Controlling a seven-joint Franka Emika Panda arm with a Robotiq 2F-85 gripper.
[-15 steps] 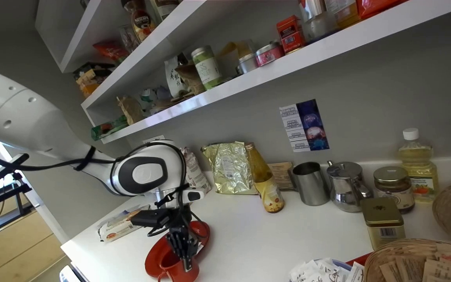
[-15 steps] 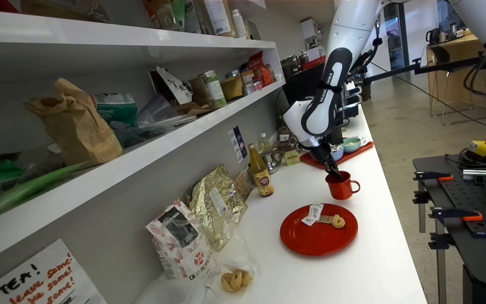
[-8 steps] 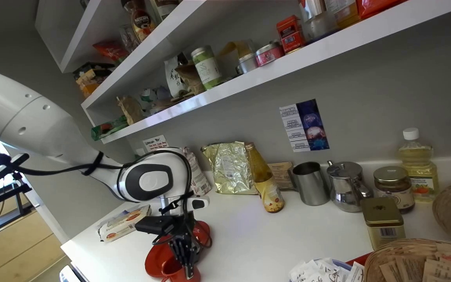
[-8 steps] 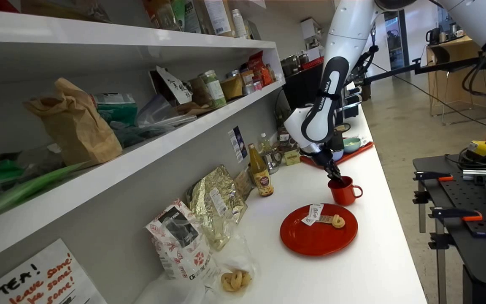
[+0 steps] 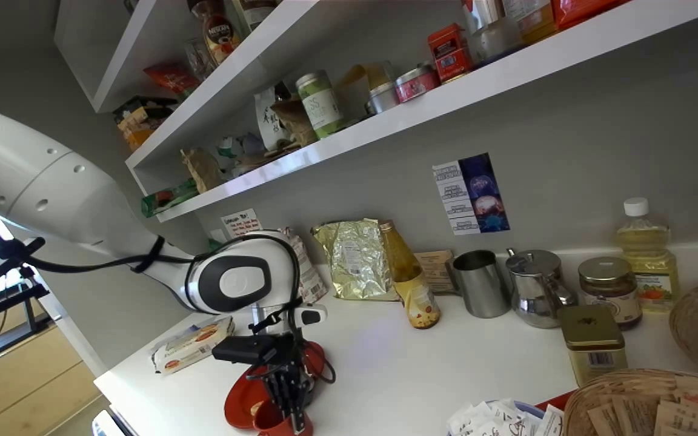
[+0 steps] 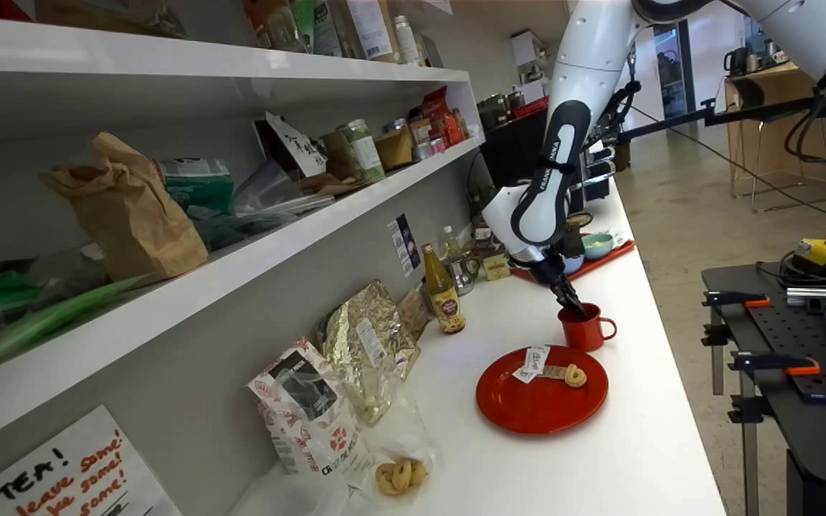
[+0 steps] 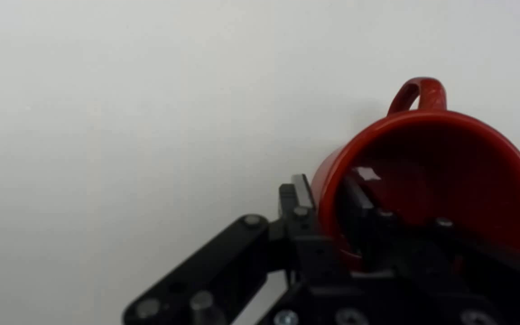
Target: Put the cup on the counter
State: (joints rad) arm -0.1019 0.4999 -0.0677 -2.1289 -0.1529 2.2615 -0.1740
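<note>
The red cup (image 6: 589,333) stands upright on the white counter (image 6: 635,444), close to a red plate. It also shows in the wrist view (image 7: 467,167), handle toward the top. In an exterior view the cup (image 5: 276,426) is cut off by the lower edge. My gripper (image 7: 327,187) straddles the cup's rim, one finger inside and one outside. The fingers stand wider apart than the rim's thickness, so it looks partly open. Both exterior views show the gripper (image 5: 294,409) (image 6: 573,304) tilted down into the cup. The inner finger's lower part is dark and hard to see.
The red plate (image 6: 528,412) with sachets and a snack lies beside the cup. A sauce bottle (image 6: 443,290), gold bag (image 6: 370,344), steel jug (image 5: 481,284) and teapot (image 5: 534,284) stand along the wall. A red tray (image 6: 617,252) lies farther along. White shelves (image 5: 300,160) hang above.
The gripper and cup have moved lower, mostly in the first half second. The fingers look slightly wider apart now.
</note>
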